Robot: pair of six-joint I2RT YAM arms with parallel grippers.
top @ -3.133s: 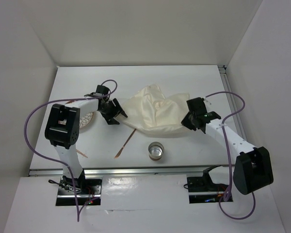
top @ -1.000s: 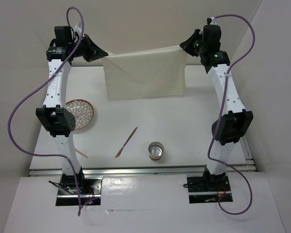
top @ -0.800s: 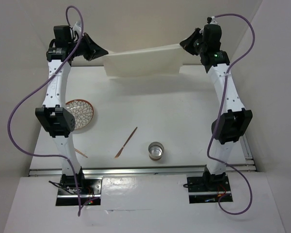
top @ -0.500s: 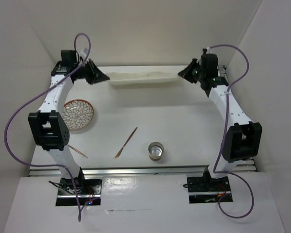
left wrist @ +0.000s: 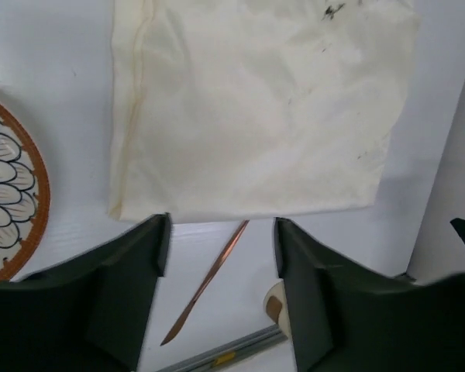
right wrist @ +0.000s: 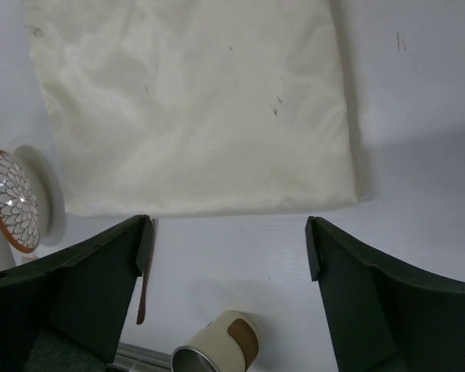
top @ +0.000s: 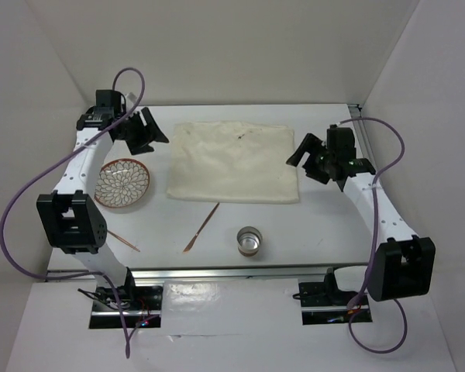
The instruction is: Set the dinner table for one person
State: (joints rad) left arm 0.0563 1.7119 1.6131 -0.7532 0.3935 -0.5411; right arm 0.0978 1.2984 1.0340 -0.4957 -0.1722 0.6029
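A cream placemat lies spread flat on the white dinner table. My left gripper hovers off the mat's far left corner, open, nothing between its fingers. My right gripper hovers by the mat's right edge, open and empty too. In the left wrist view the placemat fills the top, beyond the open left gripper. The right wrist view shows the placemat lying beyond the open right gripper.
A patterned plate sits left of the mat. A copper knife lies below the mat's front edge, with a metal cup to its right. Another thin copper utensil lies near the front left edge.
The placemat, held stretched in the air between both grippers, now lies flat on the table. Both grippers have opened and let go, and both arms have come down and toward me.
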